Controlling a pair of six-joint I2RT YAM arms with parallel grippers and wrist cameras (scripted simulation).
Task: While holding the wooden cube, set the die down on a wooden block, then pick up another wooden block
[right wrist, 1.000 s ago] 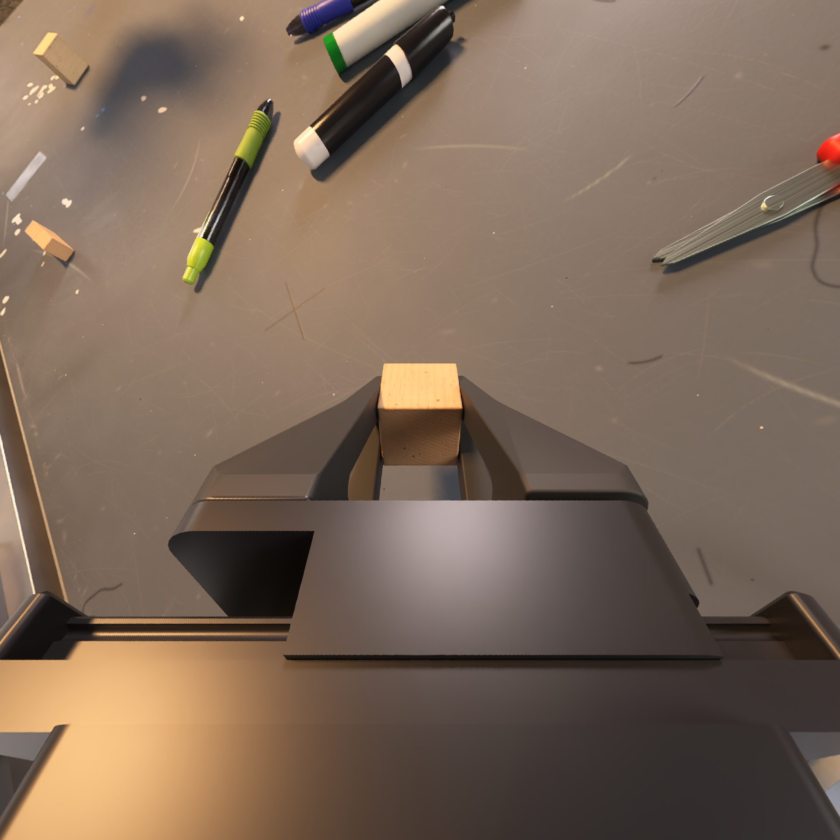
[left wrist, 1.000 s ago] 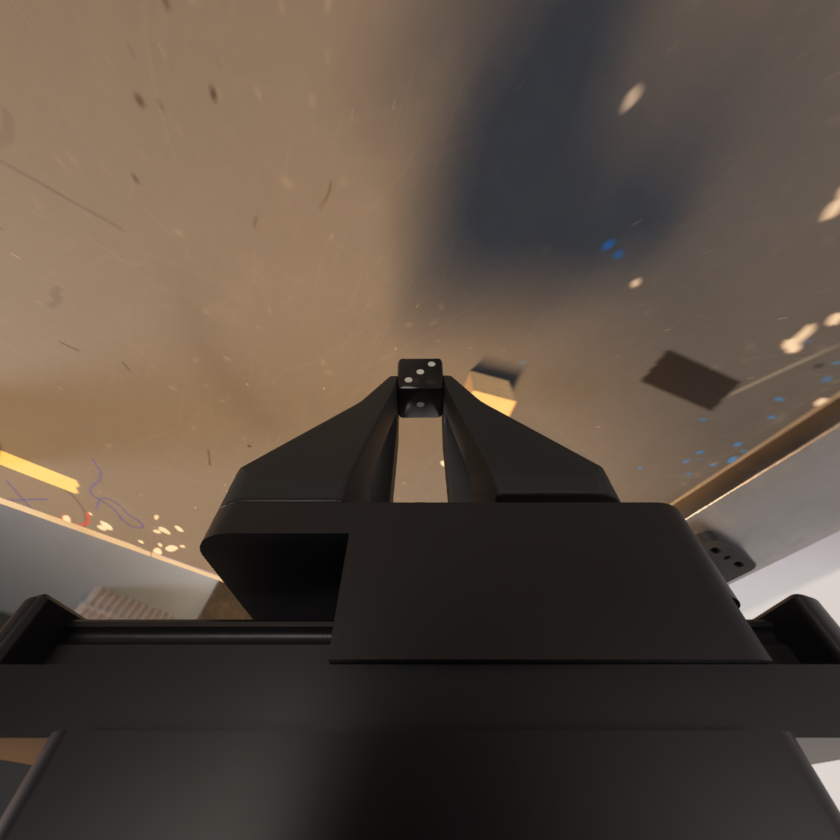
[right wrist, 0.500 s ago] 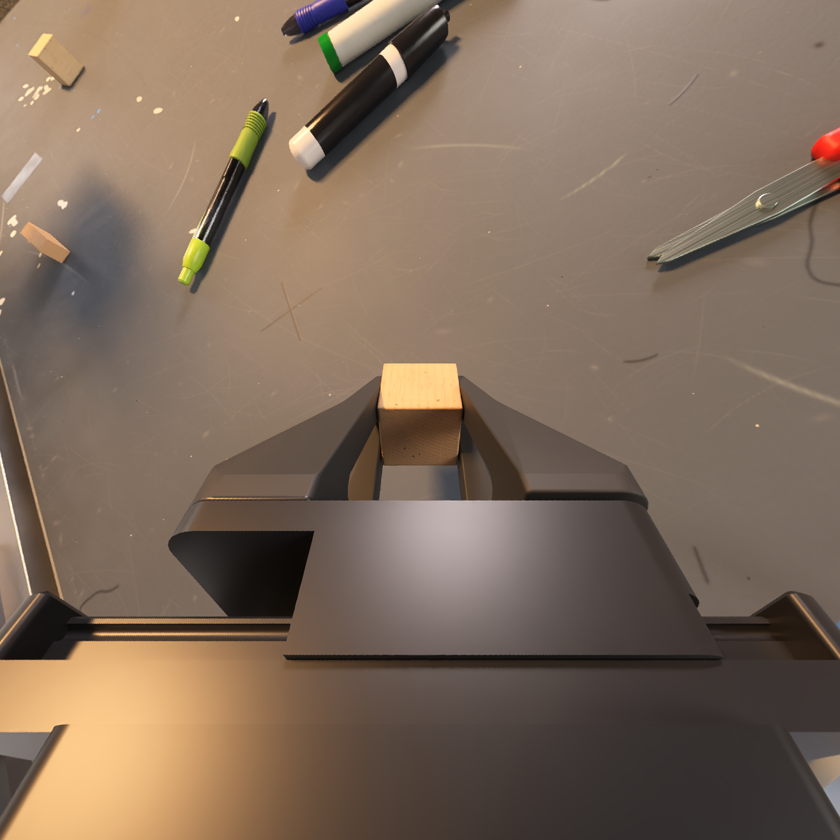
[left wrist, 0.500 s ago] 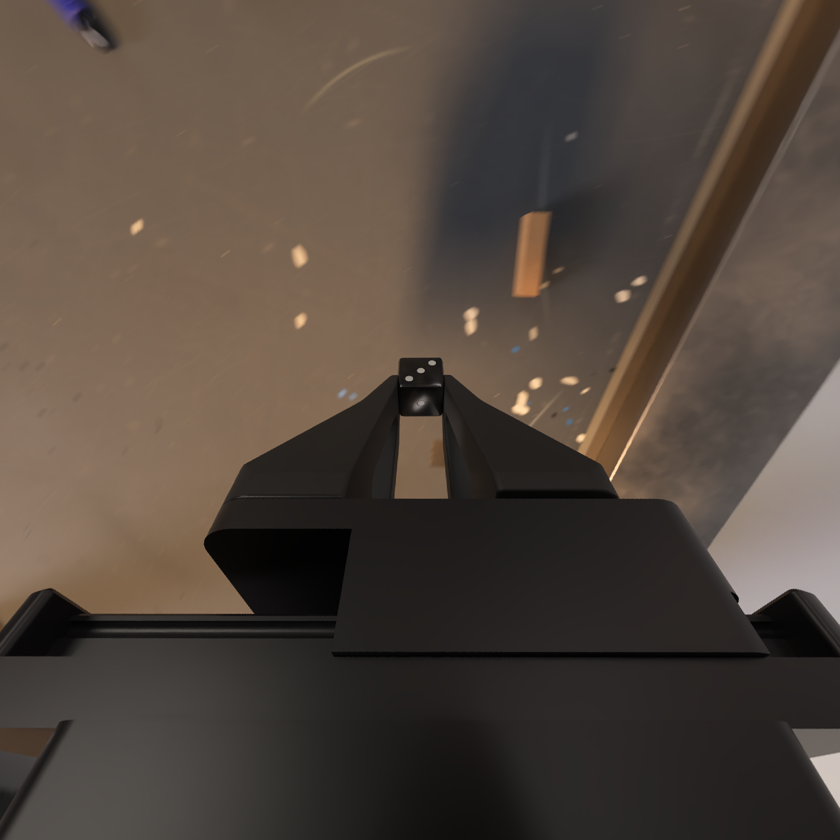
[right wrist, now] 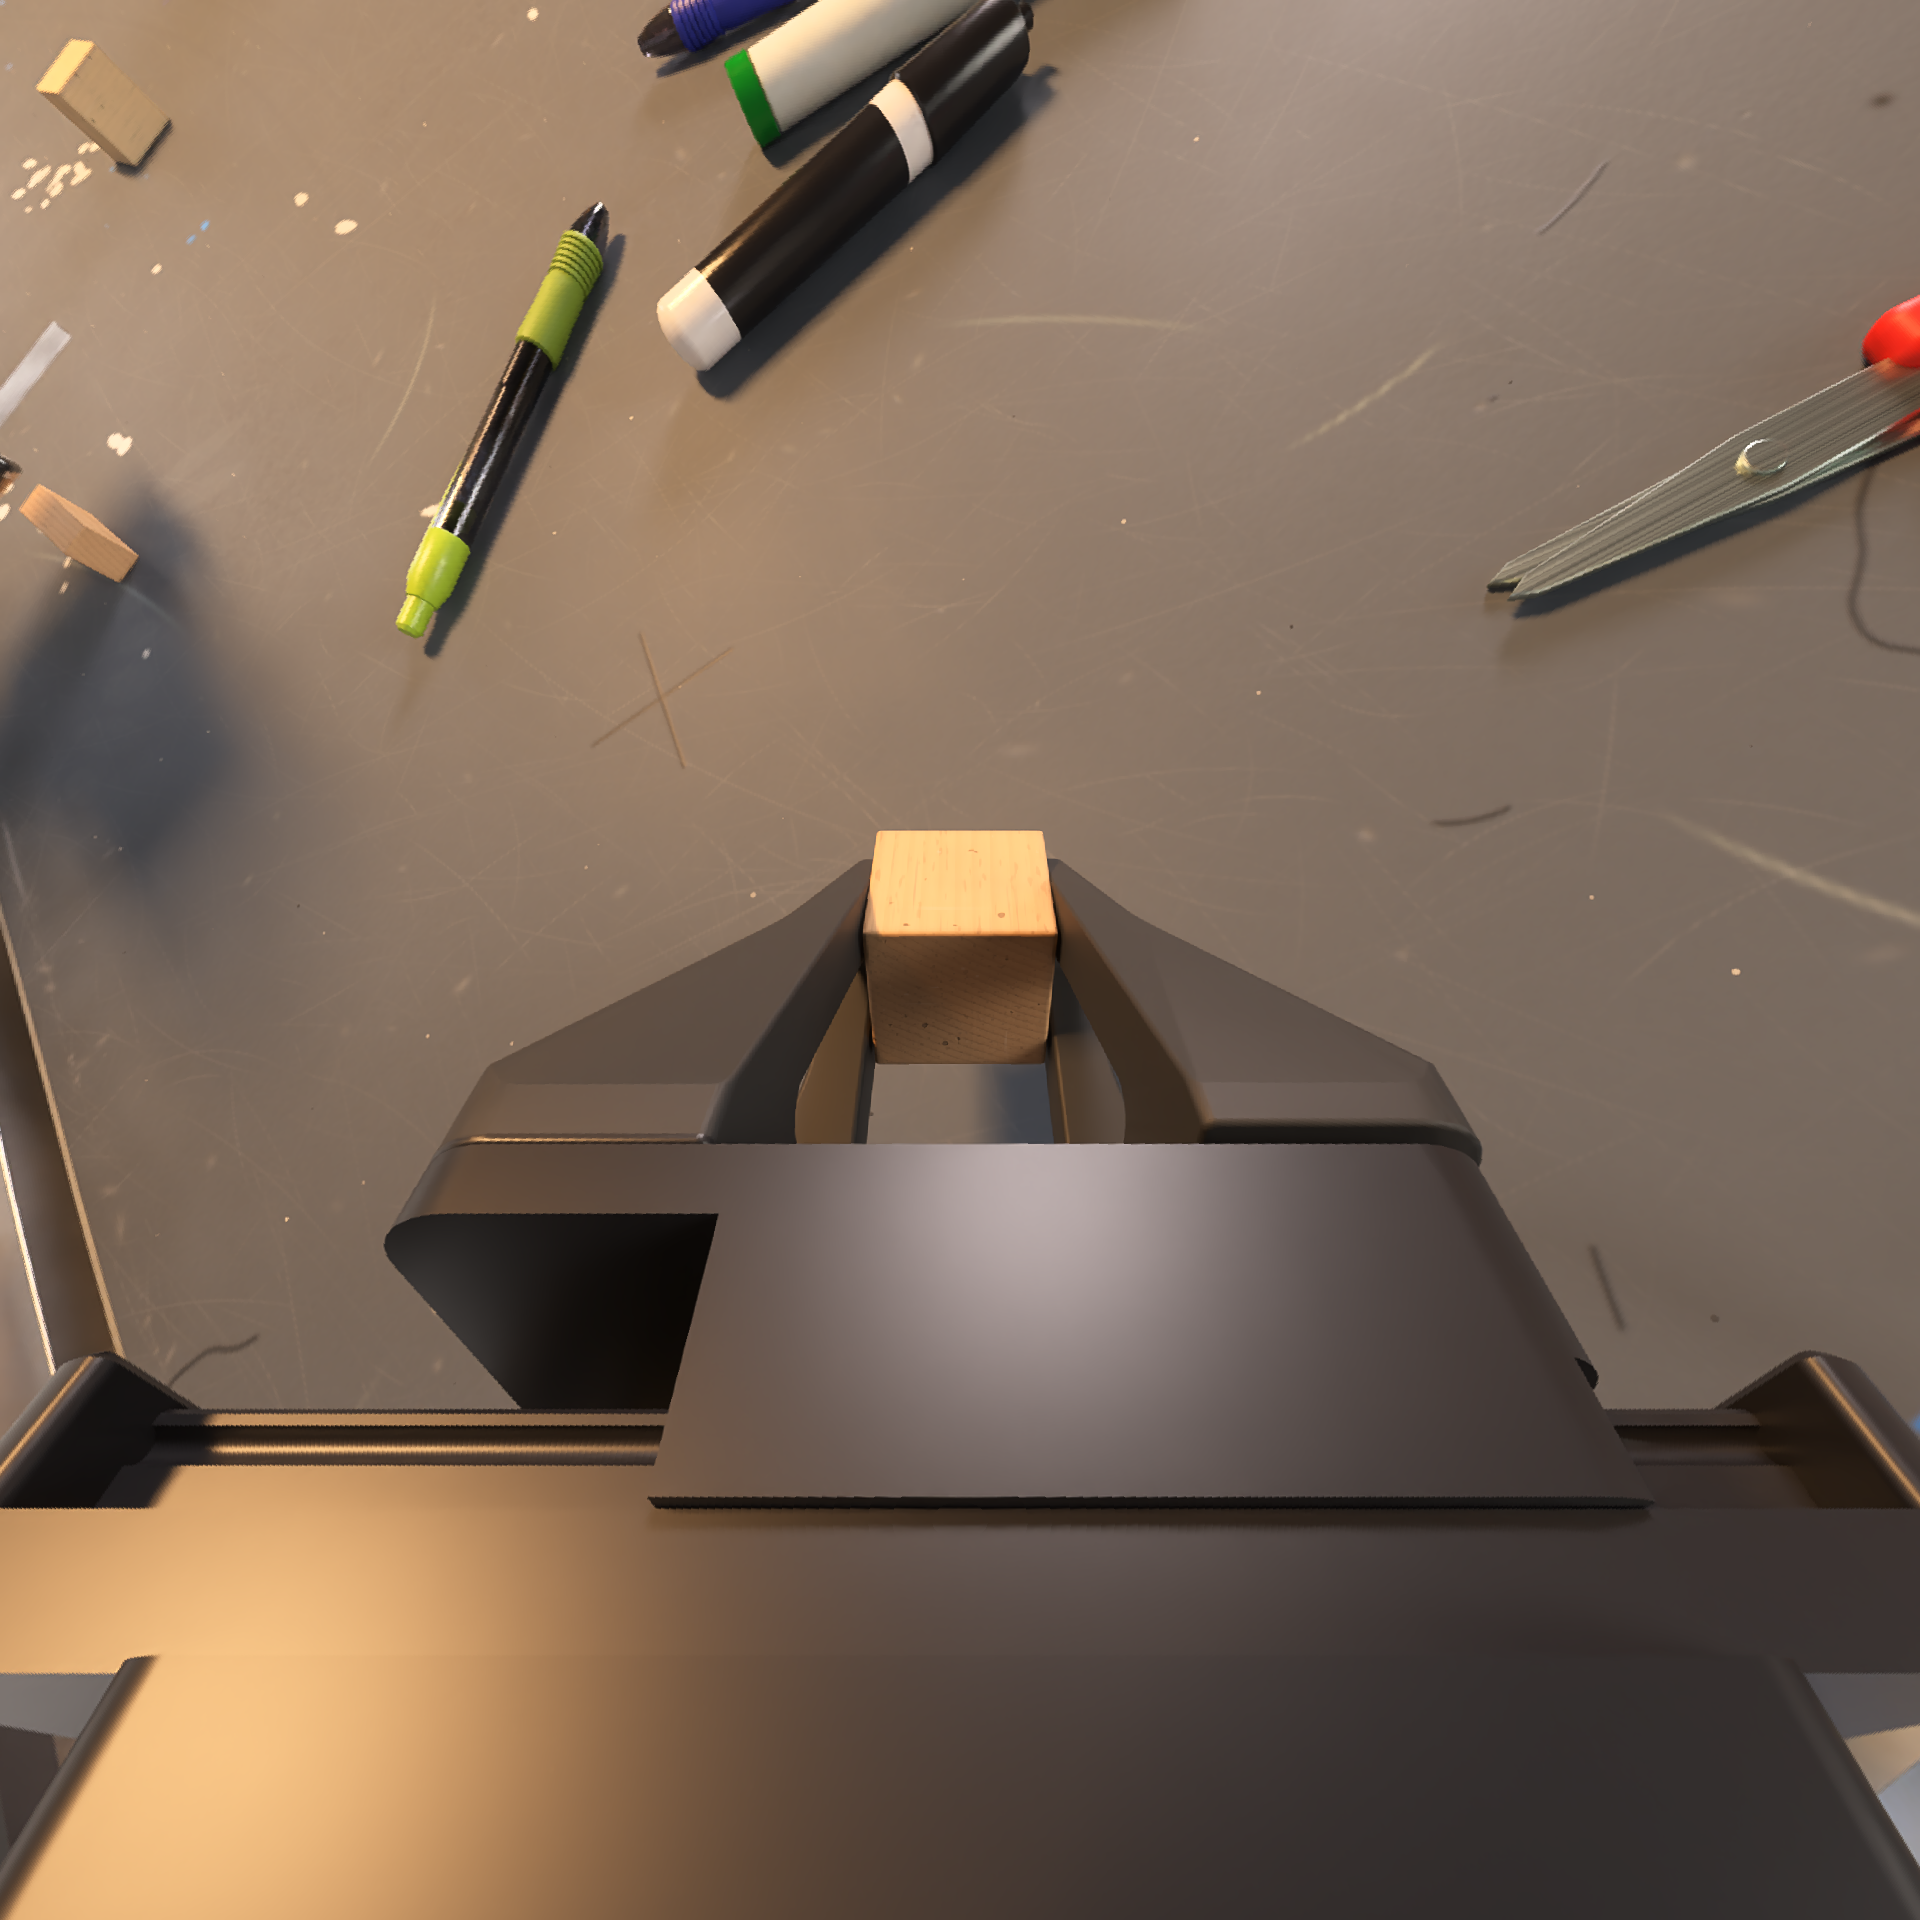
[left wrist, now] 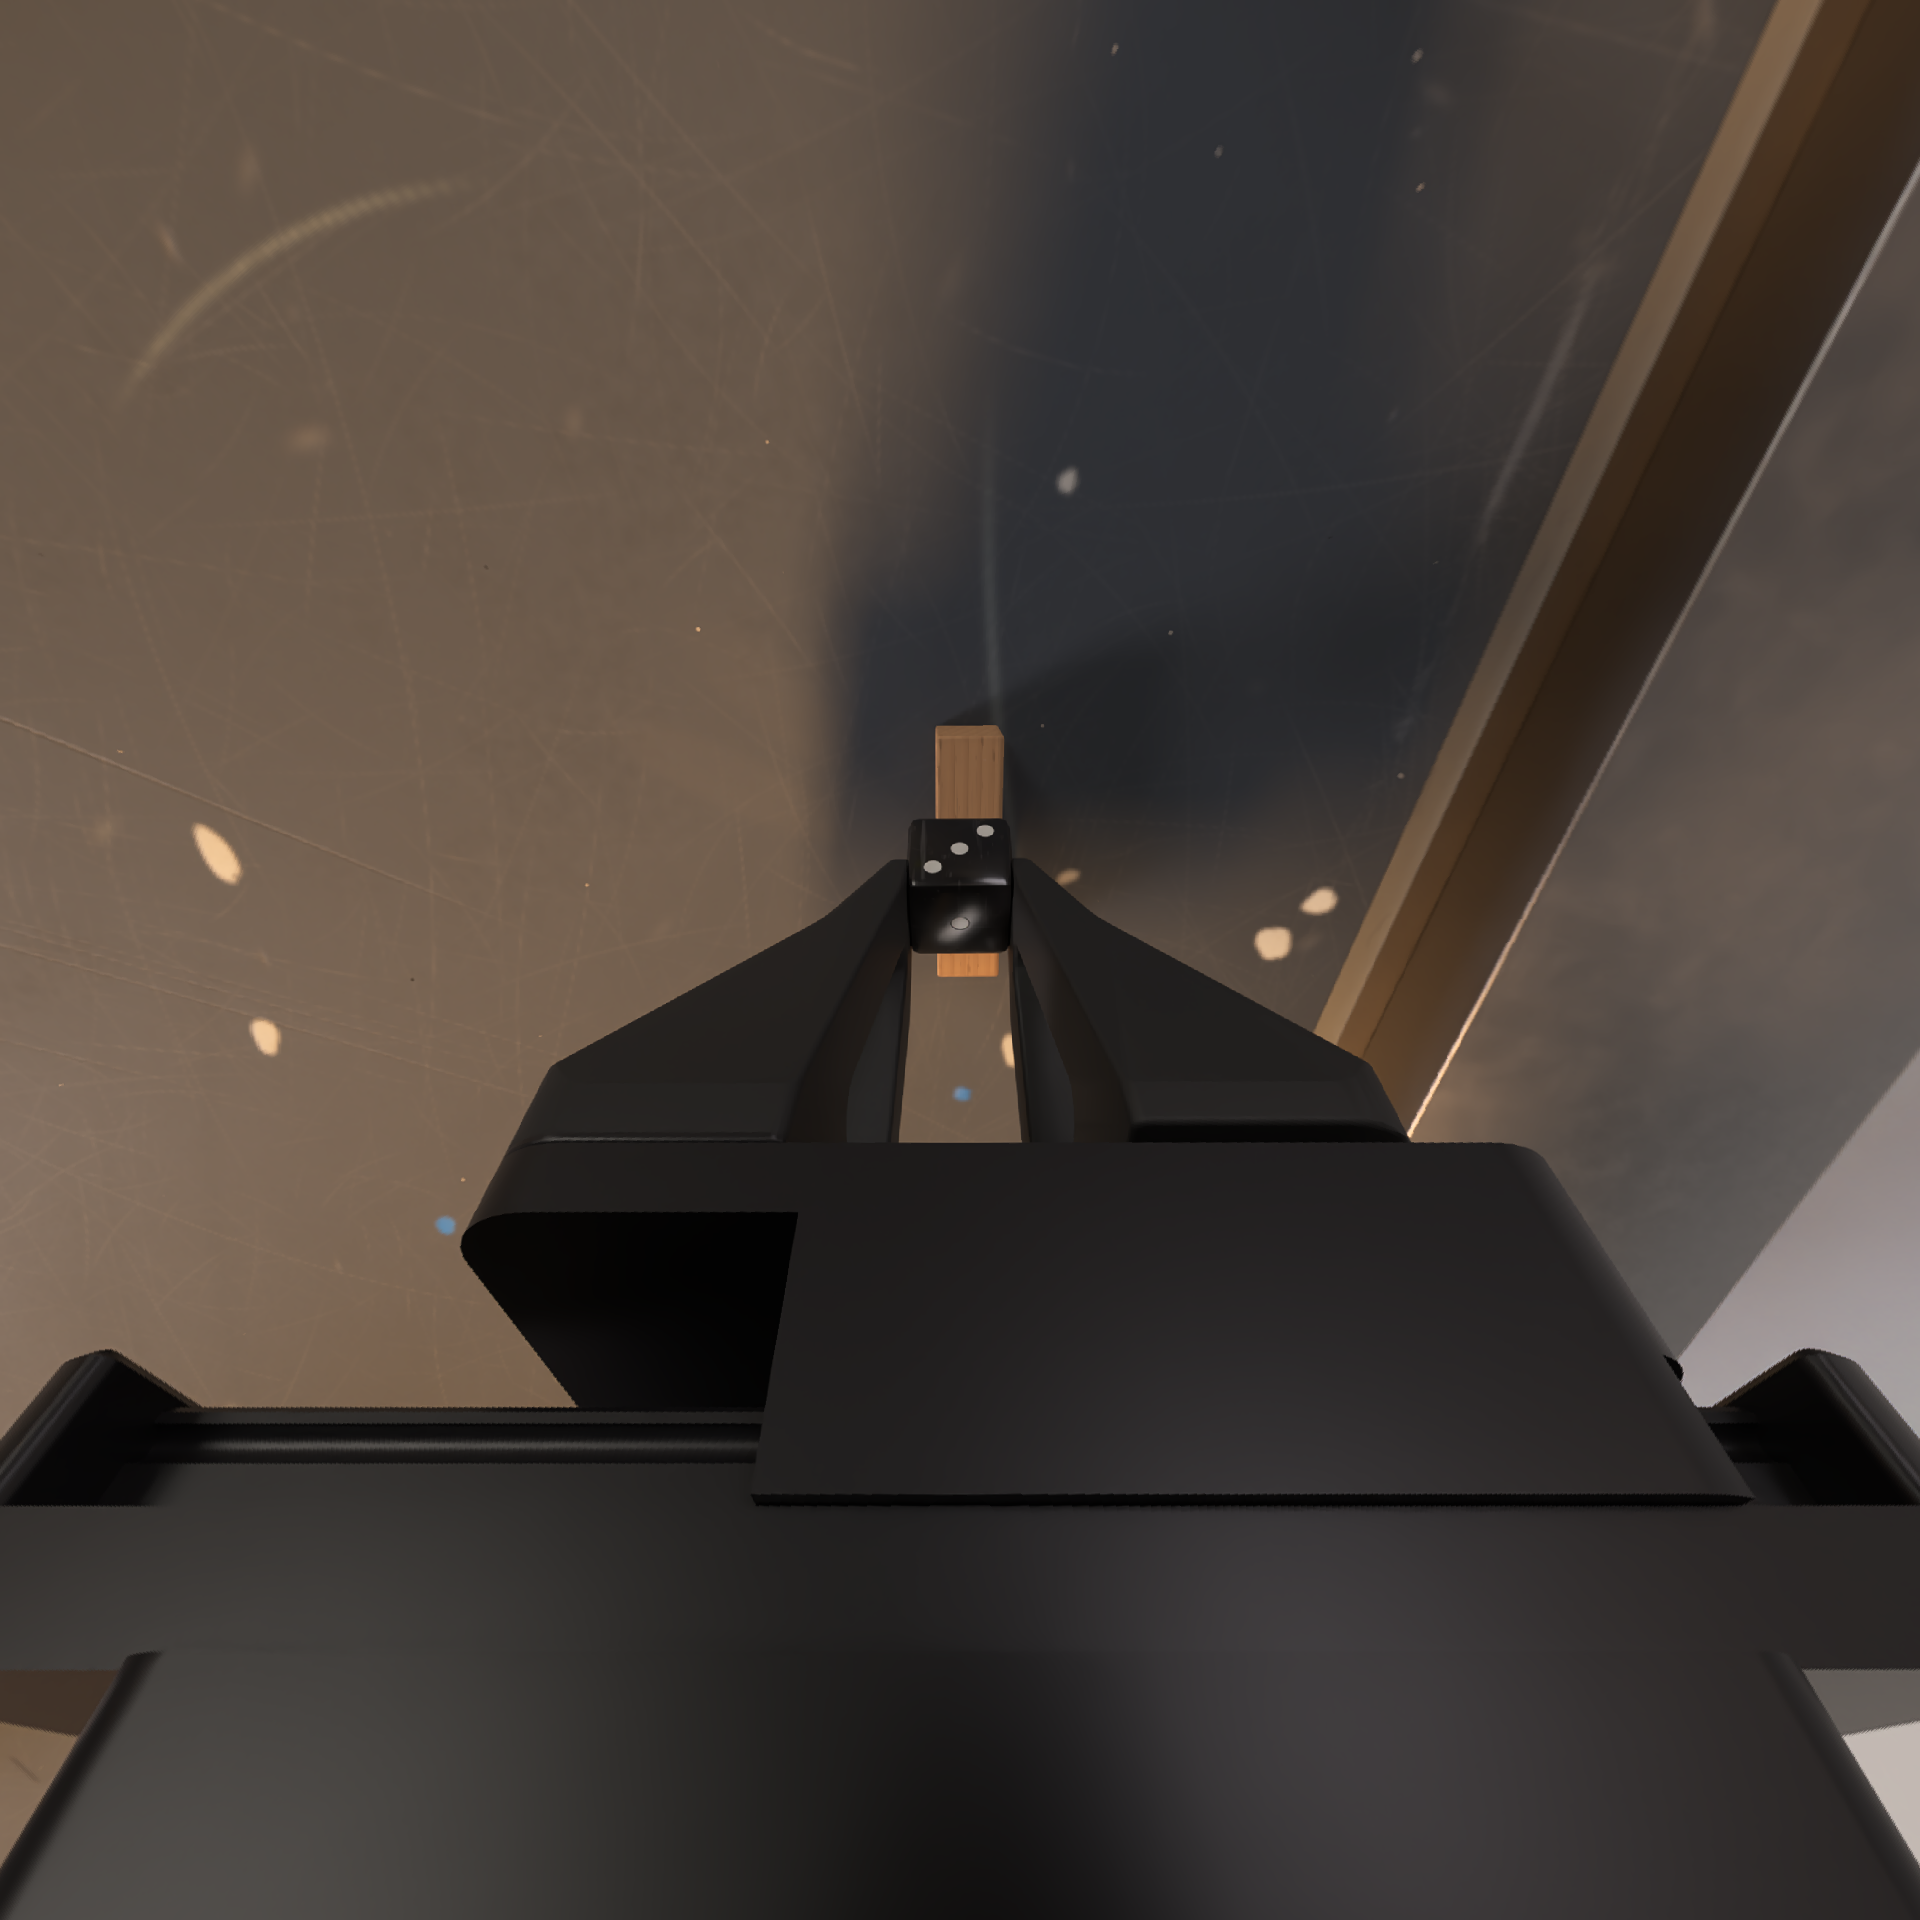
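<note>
1. Scratched, paint-flecked grey bench carries markers, a green pen, scissors and two wooden blocks.
2. Left end effector pinches the black die, directly above a wooden block.
3. Right end effector clamps the wooden cube above the bench.

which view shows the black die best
The left wrist view: the small black die with white pips sits pinched in the left gripper, in front of an oblong wooden block. The right wrist view shows no die, only the right gripper holding the pale wooden cube.
</note>
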